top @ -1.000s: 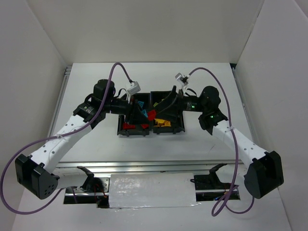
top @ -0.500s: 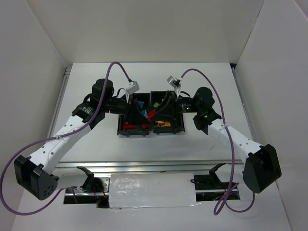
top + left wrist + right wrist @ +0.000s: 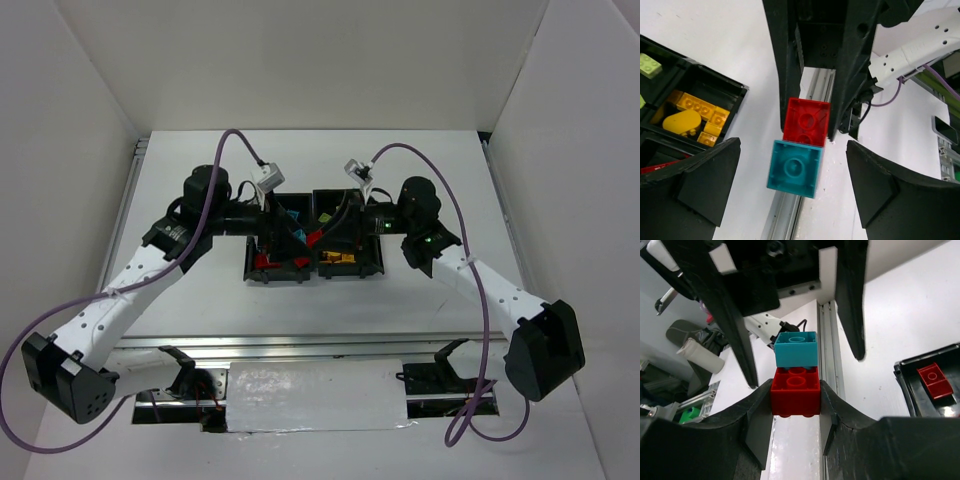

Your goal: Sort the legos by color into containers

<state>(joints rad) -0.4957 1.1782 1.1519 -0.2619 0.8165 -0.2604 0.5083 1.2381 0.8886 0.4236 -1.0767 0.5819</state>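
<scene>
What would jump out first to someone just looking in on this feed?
A red brick stuck to a cyan brick, held in mid-air above the black tray. The right gripper is clamped on the red one; the left gripper stands open either side of the cyan one, not touching it.

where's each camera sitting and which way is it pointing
Top external: above and behind the robot, looking down on the table and black tray; left arm and right arm both show.
Left wrist: on the left arm, looking between its open left fingers at the red brick and cyan brick.
Right wrist: facing back the other way, its right fingers clamped on the red brick.
Both wrist views share those two touching bricks.
</scene>
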